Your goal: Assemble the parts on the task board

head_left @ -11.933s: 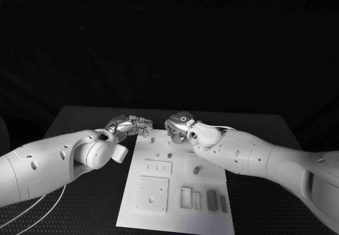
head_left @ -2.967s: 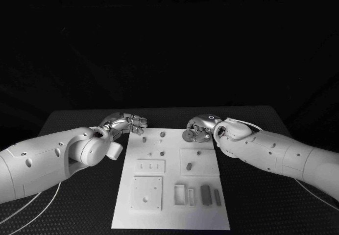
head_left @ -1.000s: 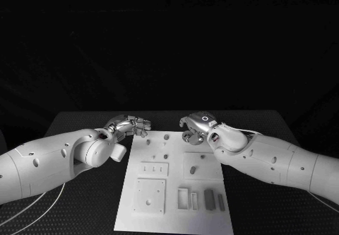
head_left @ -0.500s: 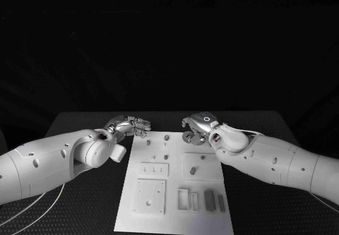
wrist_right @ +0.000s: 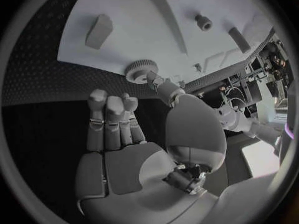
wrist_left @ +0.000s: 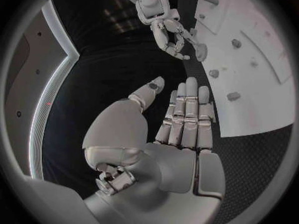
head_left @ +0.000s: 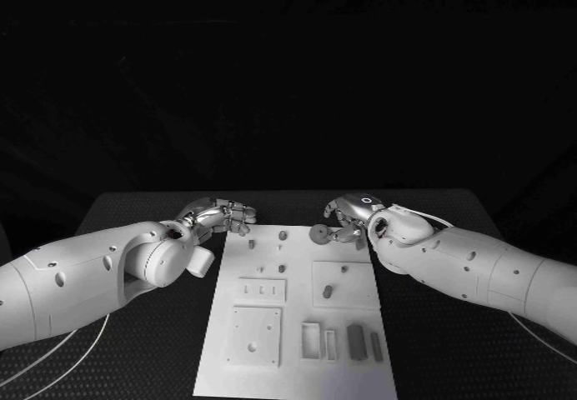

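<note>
The white task board [head_left: 297, 377] lies in the middle of the black table. My right hand [head_left: 351, 213] hovers over the board's far right corner and has only its thumb tip at a small toothed gear [head_left: 320, 234]. The right wrist view has this gear [wrist_right: 142, 70] at the thumb tip, just above the board's edge [wrist_right: 124, 15]. My left hand [head_left: 218, 215] sits beside the board's far left corner, fingers straight and holding nothing. In the left wrist view that hand [wrist_left: 171, 134] lies flat, with the gear [wrist_left: 201, 52] beyond it.
Short pegs [head_left: 283, 236] stand at the board's far end. Nearer lie a three-slot plate [head_left: 263, 288], a square plate with a peg [head_left: 328, 292], another square plate [head_left: 255, 333], two open frames [head_left: 310, 340] and two dark bars [head_left: 357, 342].
My right hand has turned and drawn to the right, with the gear still over the board's far right corner. The left hand has stayed put.
</note>
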